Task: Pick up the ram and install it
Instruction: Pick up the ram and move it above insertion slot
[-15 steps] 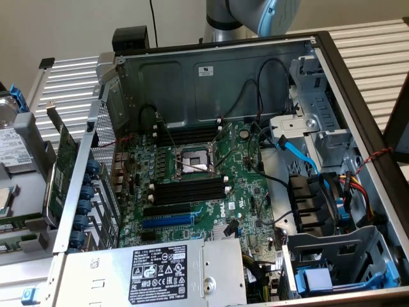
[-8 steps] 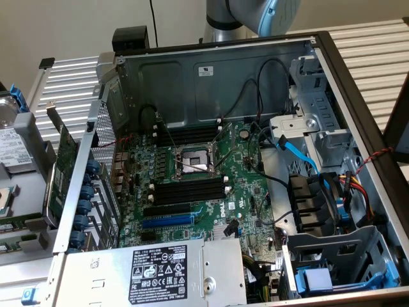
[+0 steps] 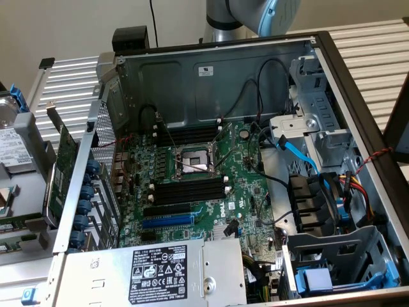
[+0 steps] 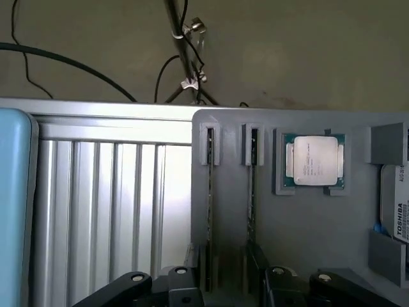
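In the exterior view, an open computer case (image 3: 332, 77) is seen, with a green motherboard (image 3: 192, 173) and its black memory slots (image 3: 188, 190) beside a bare CPU socket (image 3: 192, 161). Only part of the arm is seen above the case.

In the wrist view, a grey holder tray (image 4: 307, 243) carries two ram sticks on edge (image 4: 209, 204) (image 4: 252, 192), a CPU (image 4: 314, 161) and a Toshiba drive (image 4: 397, 204). The gripper (image 4: 227, 284) is spread wide, its fingers either side of the sticks, nothing held.

Two ram sticks (image 4: 209, 211) stand on edge in parallel grooves of a grey holder tray (image 4: 307, 236), seen edge-on as thin dark strips. Near ends sit right at the gripper (image 4: 225, 281); one stick lies beside each finger.
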### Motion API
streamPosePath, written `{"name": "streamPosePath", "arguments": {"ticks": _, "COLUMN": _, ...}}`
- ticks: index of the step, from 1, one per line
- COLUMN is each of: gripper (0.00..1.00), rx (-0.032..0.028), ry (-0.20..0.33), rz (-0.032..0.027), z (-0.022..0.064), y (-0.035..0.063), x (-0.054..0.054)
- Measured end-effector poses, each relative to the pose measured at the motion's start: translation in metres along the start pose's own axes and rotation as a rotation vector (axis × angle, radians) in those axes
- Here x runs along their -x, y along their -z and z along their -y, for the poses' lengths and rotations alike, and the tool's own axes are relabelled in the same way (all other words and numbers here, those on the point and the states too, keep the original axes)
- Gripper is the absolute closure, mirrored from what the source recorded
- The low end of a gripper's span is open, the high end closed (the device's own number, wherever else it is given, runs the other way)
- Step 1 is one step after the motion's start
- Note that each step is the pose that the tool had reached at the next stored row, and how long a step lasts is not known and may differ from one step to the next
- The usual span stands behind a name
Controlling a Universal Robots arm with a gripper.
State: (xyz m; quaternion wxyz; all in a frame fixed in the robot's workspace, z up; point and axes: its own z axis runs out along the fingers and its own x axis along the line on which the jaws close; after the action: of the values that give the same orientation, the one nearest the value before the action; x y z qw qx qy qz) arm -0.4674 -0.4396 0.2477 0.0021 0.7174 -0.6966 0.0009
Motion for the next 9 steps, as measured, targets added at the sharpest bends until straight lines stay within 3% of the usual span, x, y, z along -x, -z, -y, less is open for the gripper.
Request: {"name": "streamPosePath", "arguments": {"ticks": 9, "gripper": 0.58, "rx": -0.0002, "ry": -0.001, "rz": 0.0001, "z": 0.0009, "y": -0.0154, "x": -0.003}}
